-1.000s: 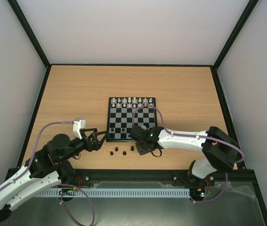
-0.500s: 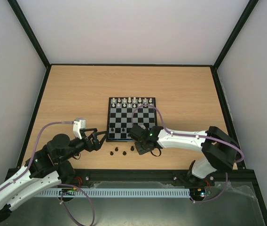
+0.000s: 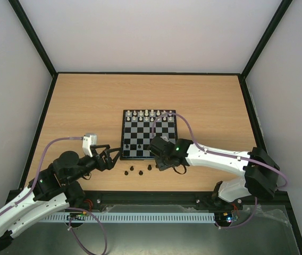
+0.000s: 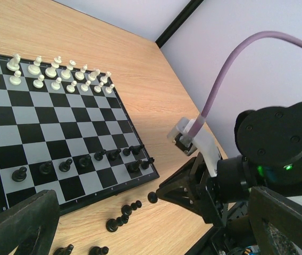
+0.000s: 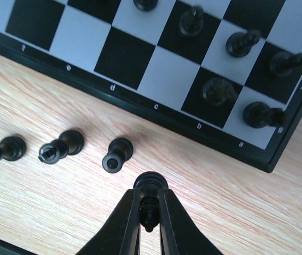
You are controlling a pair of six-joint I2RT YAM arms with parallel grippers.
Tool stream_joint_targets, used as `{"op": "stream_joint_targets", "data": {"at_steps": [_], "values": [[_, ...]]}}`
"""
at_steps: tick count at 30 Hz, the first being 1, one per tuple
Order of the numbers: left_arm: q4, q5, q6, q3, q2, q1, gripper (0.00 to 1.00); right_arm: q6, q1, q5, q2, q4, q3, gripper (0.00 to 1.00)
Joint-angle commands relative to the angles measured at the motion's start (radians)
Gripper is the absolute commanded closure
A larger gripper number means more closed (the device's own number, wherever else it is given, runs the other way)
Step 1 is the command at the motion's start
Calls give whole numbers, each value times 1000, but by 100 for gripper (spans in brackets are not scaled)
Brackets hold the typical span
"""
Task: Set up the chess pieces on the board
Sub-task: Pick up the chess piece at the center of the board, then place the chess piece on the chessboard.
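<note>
A light wood-grain bench (image 3: 87, 101) with a thin black rim (image 3: 145, 73) sits inside an enclosure of plain pale walls (image 3: 151, 32), braced by slanting black corner struts (image 3: 33, 37). Tiny white chess pieces (image 3: 150, 113) stand upright in two tidy rows, one just behind the other, near the bench's middle. A white slotted cable duct (image 3: 140, 218) runs below the near edge.

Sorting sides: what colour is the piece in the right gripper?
The piece is black, clearest in the right wrist view.

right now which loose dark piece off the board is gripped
The piece pinched in the right gripper; the others beside it lie free on the table.
</note>
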Motion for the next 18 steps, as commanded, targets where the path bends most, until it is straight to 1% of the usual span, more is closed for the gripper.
{"op": "stream_joint_targets", "data": {"at_steps": [1, 9, 18], "values": [[19, -3, 10, -7, -9, -2, 0, -31, -31, 29, 6, -88, 66, 91], [18, -3, 9, -6, -9, -2, 1, -105, -104, -2, 90, -81, 151, 91], [17, -3, 7, -5, -9, -1, 0, -143, -134, -16, 198, -69, 211, 90]]}}
